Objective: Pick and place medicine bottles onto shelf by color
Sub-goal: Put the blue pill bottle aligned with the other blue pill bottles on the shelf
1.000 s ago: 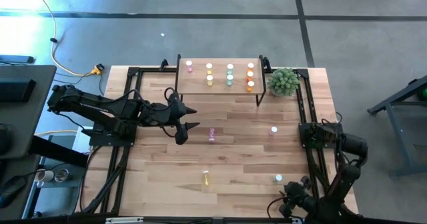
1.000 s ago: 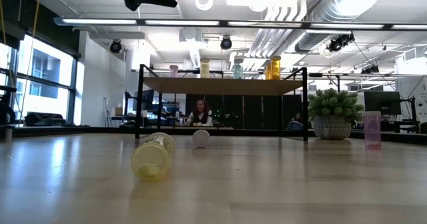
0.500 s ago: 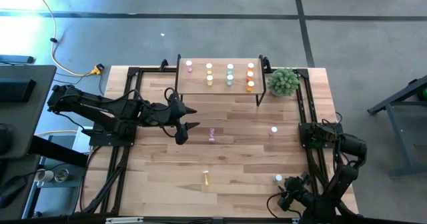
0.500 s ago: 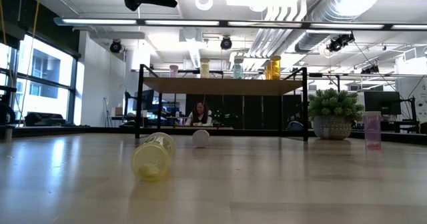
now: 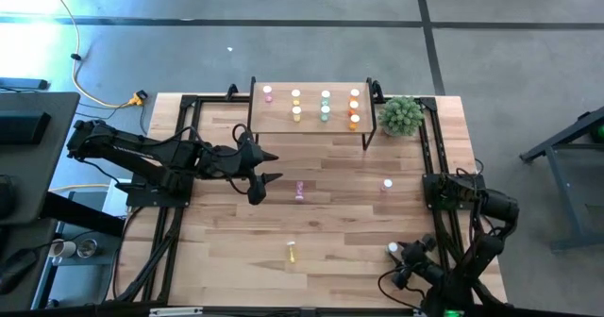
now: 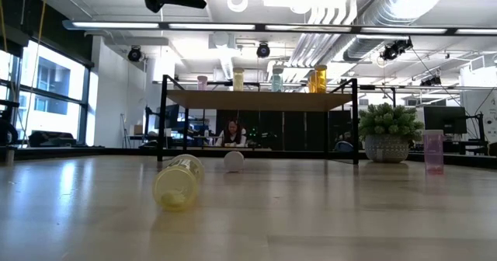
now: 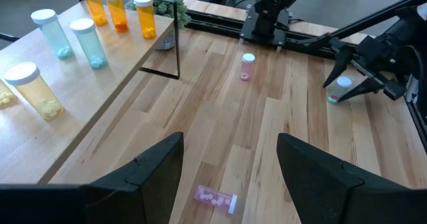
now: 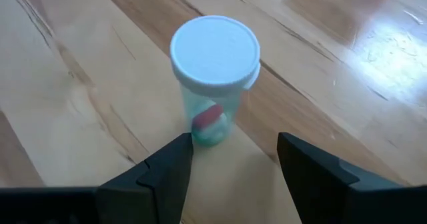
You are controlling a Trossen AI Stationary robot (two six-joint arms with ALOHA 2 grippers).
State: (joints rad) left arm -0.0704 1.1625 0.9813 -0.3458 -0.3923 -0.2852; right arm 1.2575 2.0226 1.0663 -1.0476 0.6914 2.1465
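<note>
Right gripper [image 8: 230, 161] hangs low at the near right of the table [image 5: 340, 223], fingers spread wide, an upright green bottle [image 8: 215, 77] with a white cap just ahead of the tips and nothing clasped. The cap shows no lettering, and no label can be read on any bottle. Left gripper [image 5: 267, 166] hovers mid-table, fingers parted and empty, above a pink bottle [image 5: 299, 191] lying on its side. A yellow bottle [image 5: 292, 252] lies tipped nearer the front edge; another pink bottle [image 5: 387, 184] stands at the right. On the shelf [image 5: 311, 119] stand pink, yellow, green and orange bottles in columns, beside a potted plant [image 5: 401, 115].
</note>
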